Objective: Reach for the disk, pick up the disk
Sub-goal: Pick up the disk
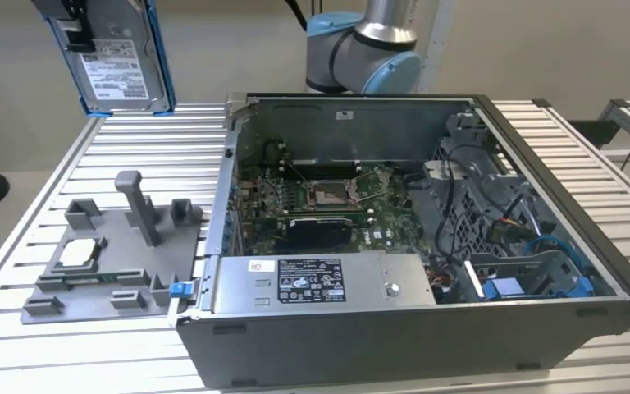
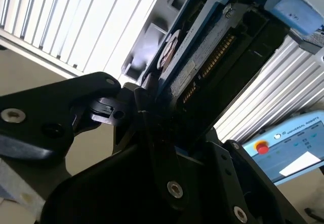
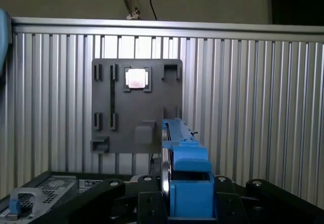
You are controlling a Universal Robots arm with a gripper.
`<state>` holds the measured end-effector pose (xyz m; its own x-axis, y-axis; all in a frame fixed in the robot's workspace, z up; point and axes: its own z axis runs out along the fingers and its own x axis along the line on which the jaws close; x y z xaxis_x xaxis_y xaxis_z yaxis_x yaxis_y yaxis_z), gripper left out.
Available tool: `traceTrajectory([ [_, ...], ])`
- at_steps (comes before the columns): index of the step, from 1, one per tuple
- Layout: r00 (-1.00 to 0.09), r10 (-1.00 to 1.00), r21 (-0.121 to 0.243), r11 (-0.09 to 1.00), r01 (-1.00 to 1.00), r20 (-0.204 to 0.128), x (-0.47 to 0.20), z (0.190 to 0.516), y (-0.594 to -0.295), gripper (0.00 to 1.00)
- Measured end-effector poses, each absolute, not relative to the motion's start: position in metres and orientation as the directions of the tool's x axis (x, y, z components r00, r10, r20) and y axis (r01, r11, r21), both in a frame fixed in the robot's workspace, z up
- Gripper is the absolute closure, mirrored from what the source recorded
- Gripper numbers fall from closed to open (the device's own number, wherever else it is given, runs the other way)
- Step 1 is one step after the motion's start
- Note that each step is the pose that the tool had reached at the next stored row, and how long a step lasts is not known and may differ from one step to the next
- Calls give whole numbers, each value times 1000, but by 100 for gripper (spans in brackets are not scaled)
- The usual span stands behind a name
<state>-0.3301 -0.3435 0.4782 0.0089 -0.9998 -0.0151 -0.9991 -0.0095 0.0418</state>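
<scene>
The black two-fingered gripper [image 3: 185, 204] is closed on the flat, rectangular, silver-grey metal disk [image 1: 118, 57], which has a white printed label and blue plastic rails. It holds the disk clear of every surface, so the pick-up looks done. The disk hangs beneath the tool on its long axis, leaning slightly, clamped at the end nearest the wrist. That hold looks chosen to leave the label face and most of both rails bare. The second wrist view is dark at the contact, so I judge, without being sure, that the fingers press the 2 broad faces rather than the rails. In the first wrist view the disk runs edge-on away from the tool, 1 blue rail uppermost. Far beyond its free end lies the flat grey plastic fixture plate [image 3: 136, 102] with its raised slots, and a small square silver chip [image 3: 135, 78] sits in 1 pocket, well apart from the disk. The ribbed aluminium table [image 1: 140, 144] spreads under the tool, and nothing touches the disk's free end or long edges. The large open grey computer case [image 1: 403, 328] stands to 1 side of the tool, its nearest wall rim lower than the disk and not close, so there is open air all round the hanging part.
</scene>
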Motion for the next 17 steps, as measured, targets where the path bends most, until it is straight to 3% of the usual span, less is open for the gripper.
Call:
traceTrajectory([
  [17, 9, -1000, 46, -10, -999, -15, -282, 478, -345, 100],
])
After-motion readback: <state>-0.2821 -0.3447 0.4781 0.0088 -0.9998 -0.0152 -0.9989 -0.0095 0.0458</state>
